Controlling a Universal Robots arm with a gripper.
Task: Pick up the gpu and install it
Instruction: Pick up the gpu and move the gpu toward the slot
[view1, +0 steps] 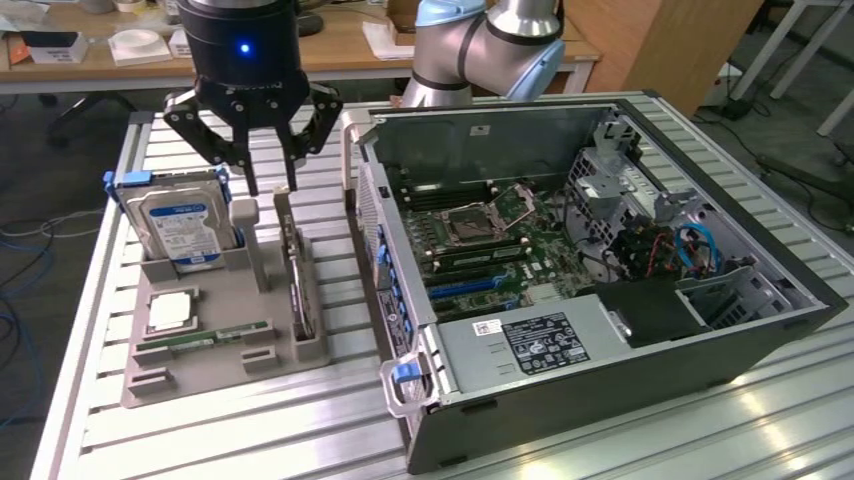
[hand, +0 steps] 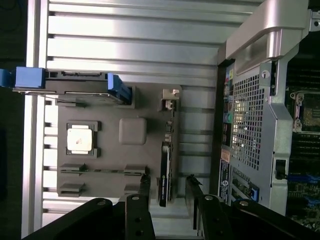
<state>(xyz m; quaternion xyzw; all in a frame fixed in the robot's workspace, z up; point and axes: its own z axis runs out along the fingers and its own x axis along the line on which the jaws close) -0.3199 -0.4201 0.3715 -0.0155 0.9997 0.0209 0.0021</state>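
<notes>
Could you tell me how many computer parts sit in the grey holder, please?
4: hard drive upright at the holder's far end; processor flat in front of it; memory stick on edge nearer the camera; gpu on edge along the side facing the case. None appears hidden.

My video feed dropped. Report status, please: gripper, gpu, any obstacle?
Gripper open, above gpu. Gpu upright in grey holder, not gripped. Nothing between them.
</notes>
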